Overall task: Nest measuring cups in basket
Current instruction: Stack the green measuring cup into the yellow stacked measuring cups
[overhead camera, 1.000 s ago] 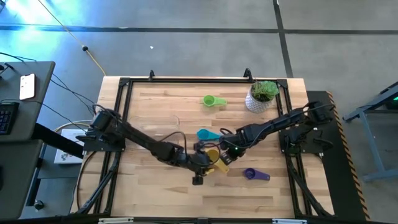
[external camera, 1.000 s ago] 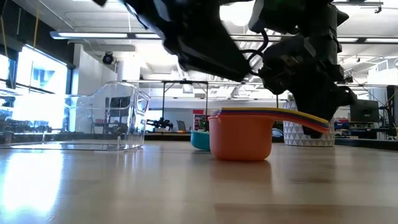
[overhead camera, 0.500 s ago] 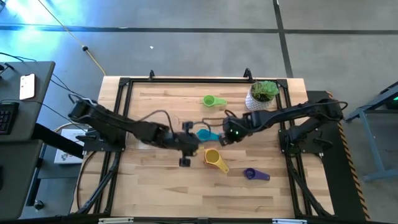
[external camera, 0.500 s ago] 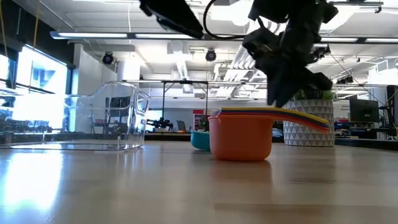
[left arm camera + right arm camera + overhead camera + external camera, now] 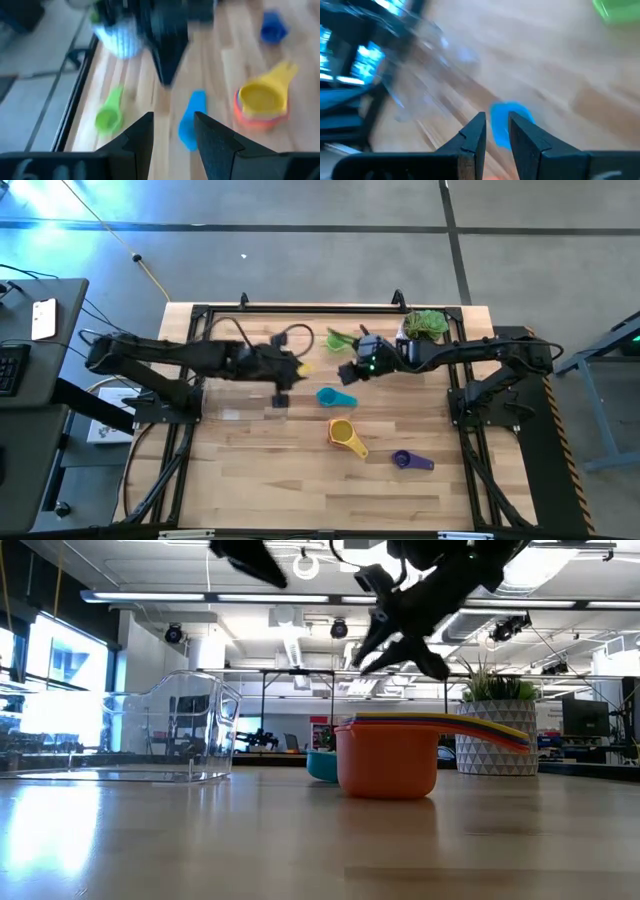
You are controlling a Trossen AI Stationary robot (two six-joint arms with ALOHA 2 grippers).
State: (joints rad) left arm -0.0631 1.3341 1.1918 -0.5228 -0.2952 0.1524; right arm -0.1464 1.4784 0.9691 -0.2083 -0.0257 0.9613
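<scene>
An orange cup (image 5: 386, 762) stands on the table with a yellow cup (image 5: 341, 434) and others nested in it, handles pointing one way. A cyan cup (image 5: 334, 397), a green cup (image 5: 341, 341) and a purple cup (image 5: 409, 461) lie apart on the table. The clear basket (image 5: 170, 732) stands on the table's left half. My left gripper (image 5: 296, 370) hangs open in the air over the middle, left of the cyan cup (image 5: 191, 125). My right gripper (image 5: 347, 372) hangs open between the green and cyan cups, above the cyan cup (image 5: 509, 120).
A white pot with a green plant (image 5: 421, 332) stands at the far right corner. The black frame rail (image 5: 300, 308) runs round the table edge. Bare wood lies along the near edge and the near left.
Both grippers have drawn back from the orange stack and risen. The left one went toward the table's left and far side, the right one toward the far edge, near the green cup. The stack has stayed where it was.
</scene>
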